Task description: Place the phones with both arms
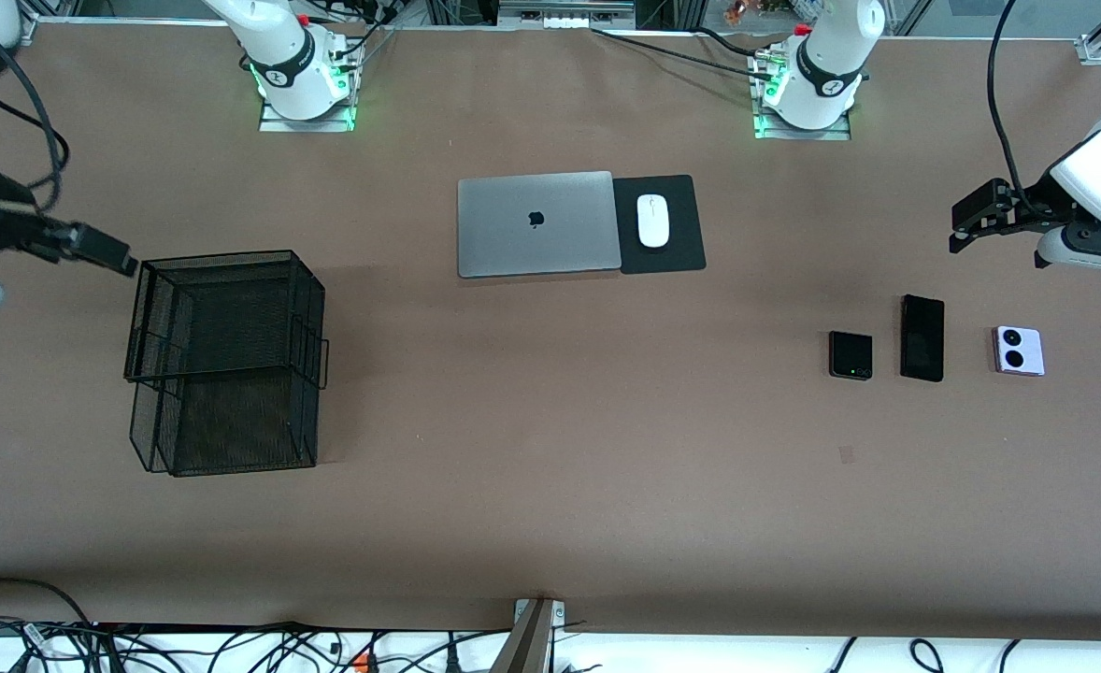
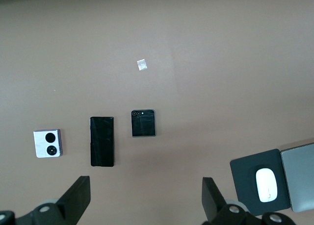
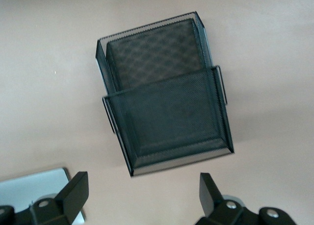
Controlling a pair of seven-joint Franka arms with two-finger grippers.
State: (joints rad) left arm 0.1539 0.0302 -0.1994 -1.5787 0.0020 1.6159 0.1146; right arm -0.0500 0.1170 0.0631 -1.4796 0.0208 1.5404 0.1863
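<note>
Worktop (image 1: 550, 486), left arm's end — square black folded phone (image 1: 850, 355), black slab phone (image 1: 922, 338), lavender phone (image 1: 1019, 350), in a row, apart. Left end effector (image 1: 966, 227) up in the air near them, wide, empty. Right end effector (image 1: 121, 264) beside mesh basket (image 1: 225, 360) — wide, empty

Even, fairly bright overhead light covers the brown tabletop (image 1: 550, 486), and shadows stay soft. The mesh basket (image 1: 223, 365) casts a faint shade toward the laptop (image 1: 537, 223), whose lid shows no glare. Green lamps glow at both arm bases (image 1: 307, 112). The right wrist view looks washed out and slightly soft; the left wrist view is sharp.
</note>
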